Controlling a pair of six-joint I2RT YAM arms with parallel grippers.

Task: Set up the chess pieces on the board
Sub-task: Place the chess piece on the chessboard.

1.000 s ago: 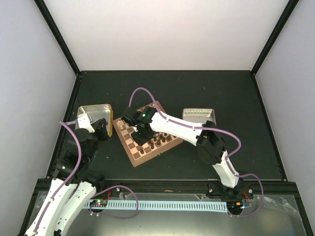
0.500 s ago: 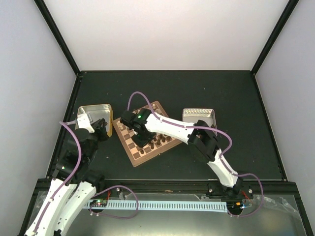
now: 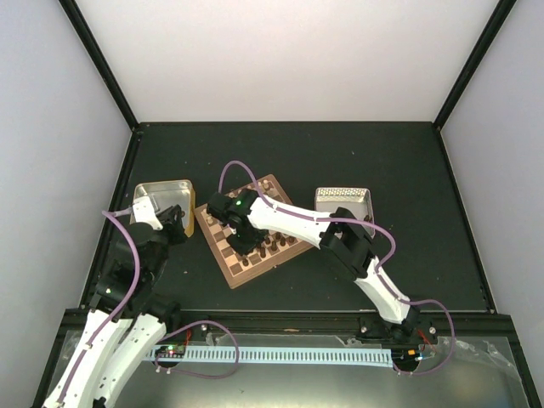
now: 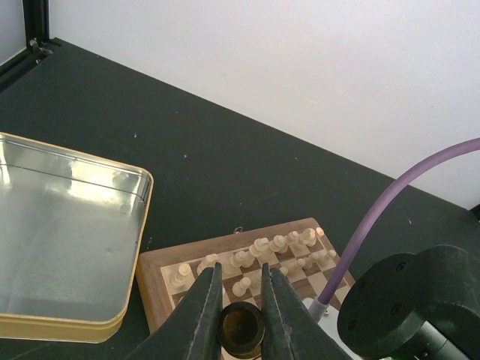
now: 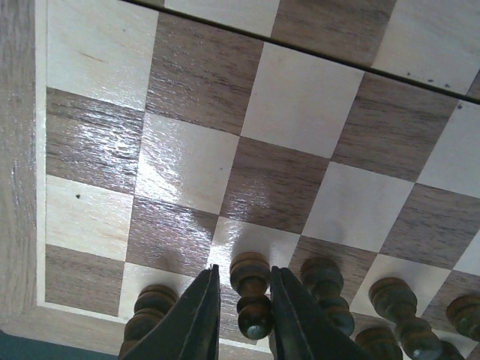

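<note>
The board (image 3: 233, 277) lies at an angle in the middle of the table. My right gripper (image 3: 243, 241) is low over its near-left part. In the right wrist view its jaws (image 5: 243, 270) stand slightly open around an upright dark pawn (image 5: 251, 294) on a pale square, with a gap showing on the left side. More dark chess pieces (image 5: 324, 283) stand beside it in the same row. My left gripper (image 4: 241, 268) hovers left of the board, shut on a dark brown piece (image 4: 241, 328) whose round base shows. Cream pieces (image 4: 279, 244) line the board's far rows.
A gold-sided tin (image 3: 161, 192) sits left of the board, right by my left gripper (image 3: 175, 216). A silver tin (image 3: 342, 198) sits to the board's right. The right arm's purple cable (image 4: 375, 217) arcs over the board. Black frame rails edge the table.
The right wrist has come down a little over the board. The left arm has not moved.
</note>
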